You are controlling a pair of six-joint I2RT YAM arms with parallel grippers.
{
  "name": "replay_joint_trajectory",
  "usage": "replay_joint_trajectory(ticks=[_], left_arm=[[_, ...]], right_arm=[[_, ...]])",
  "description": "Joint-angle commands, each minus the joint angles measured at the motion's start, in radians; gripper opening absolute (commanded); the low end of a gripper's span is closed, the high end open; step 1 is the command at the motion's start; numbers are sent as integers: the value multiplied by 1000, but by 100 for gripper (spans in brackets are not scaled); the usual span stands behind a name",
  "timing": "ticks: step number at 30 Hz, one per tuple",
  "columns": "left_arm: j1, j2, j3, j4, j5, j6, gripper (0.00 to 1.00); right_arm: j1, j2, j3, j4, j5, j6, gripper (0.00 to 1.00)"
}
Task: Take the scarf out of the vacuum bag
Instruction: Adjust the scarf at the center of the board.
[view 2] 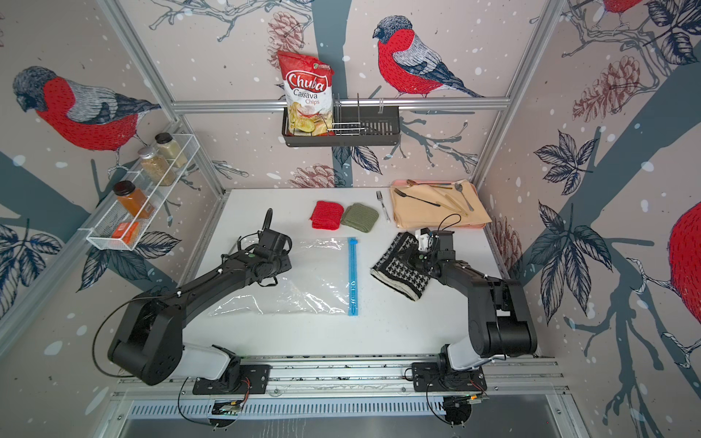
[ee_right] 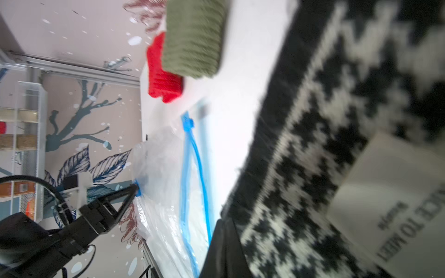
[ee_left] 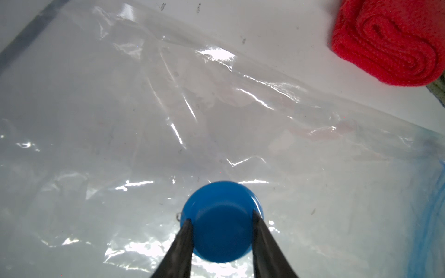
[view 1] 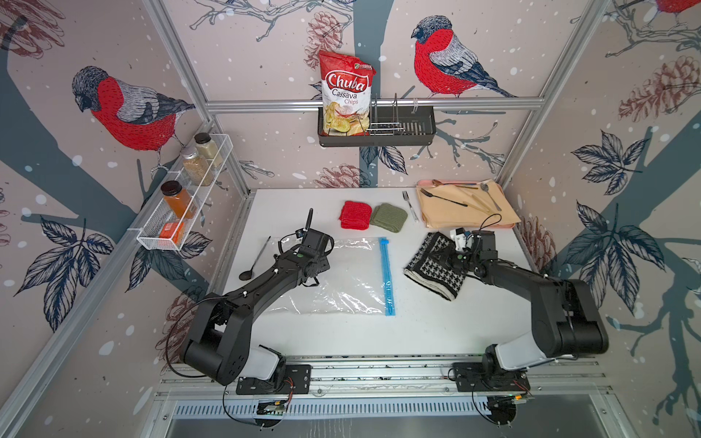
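Black-and-white houndstooth with cream edges, the single scarf (view 1: 432, 275) lies on the desk (view 1: 379, 341) beside the single vacuum bag (view 1: 349, 280), pinched by the right gripper (view 1: 442, 261). The left gripper (ee_left: 222, 216) clamps the bag's blue valve cap (ee_left: 220, 197).

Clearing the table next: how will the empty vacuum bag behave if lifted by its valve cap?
Probably floppy: the vacuum bag is thin, wrinkled clear film, so it should sag below the valve cap. Likely light, since it looks empty. Its glossy film may slide on the table.
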Motion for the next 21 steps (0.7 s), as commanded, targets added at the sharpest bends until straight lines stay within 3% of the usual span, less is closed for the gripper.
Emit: replay_joint_trajectory(ticks=[1,13,21], left_arm=[[-2,-3,-5,13,-13,-9,11],[-2,-19,-12,7,-28,-19,11],[-2,-32,-18,5,-32,-17,11]], right_arm=[[-21,-21,31,-60,47,-30,0],[-54,207,10,-37,62,-17,0],[-69,-8,42,-43,57,-11,0]])
